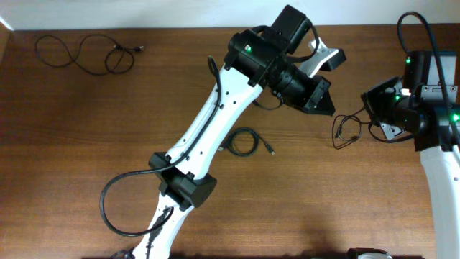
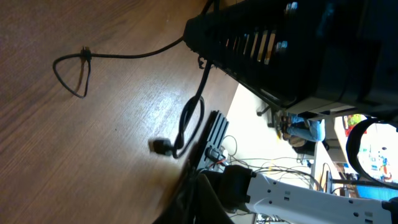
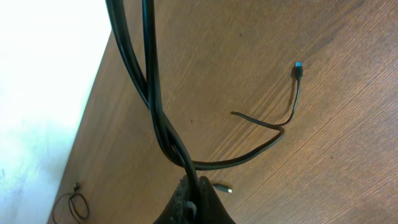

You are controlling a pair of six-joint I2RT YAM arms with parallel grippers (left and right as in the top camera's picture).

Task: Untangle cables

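The thin black flexible cables (image 3: pixel 149 62), lying at the brown wooden bench's (image 1: pixel 108 144) far left corner and centre, with one hanging from the right gripper, likely handle light and limp and are best gripped beside a plug (image 3: pixel 298 70); right fingers (image 3: pixel 186 200) clench one strand, left fingers (image 1: pixel 320 97) are clenched, contents unclear.

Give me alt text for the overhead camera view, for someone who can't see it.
Two white-and-black robot arms reach over a brown wooden table; the right claw pinches a looped cable. A small coiled cable lies near the centre beside the left arm, and a wavy cable lies at top left.
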